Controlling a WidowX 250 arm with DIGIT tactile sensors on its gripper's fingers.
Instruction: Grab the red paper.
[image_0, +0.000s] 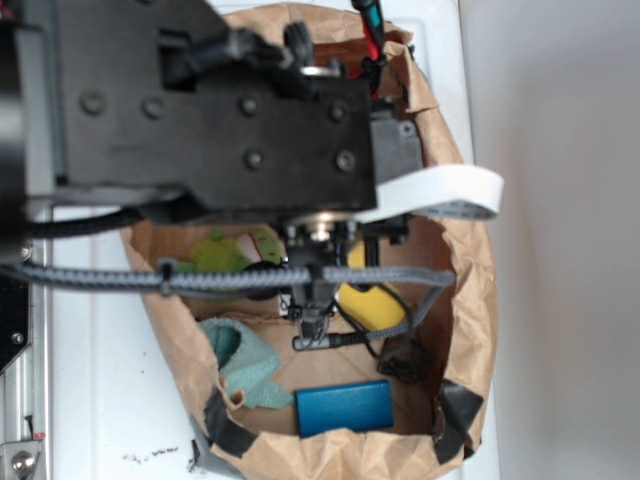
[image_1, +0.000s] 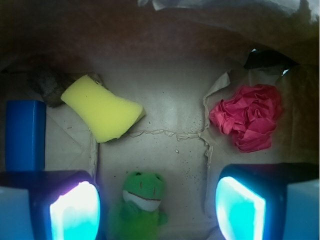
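Since my gripper (image_1: 157, 210) is spread wide with nothing in it, the red paper (image_1: 247, 122) ahead-right on the bag (image_1: 170, 65) floor looks light and crushable, so I'd pinch its middle.

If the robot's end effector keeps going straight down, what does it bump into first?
Probably the bare brown bag floor. The open end effector points between the yellow sponge and red paper, though depth is unclear.

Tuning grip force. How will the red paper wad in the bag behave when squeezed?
The red paper is crumpled into many loose folds, so it will likely compress and crush rather than resist. It looks light for its size, so a nudge from the open gripper could slide it across the bag floor. The wrinkled surface probably grips well, not slippery.
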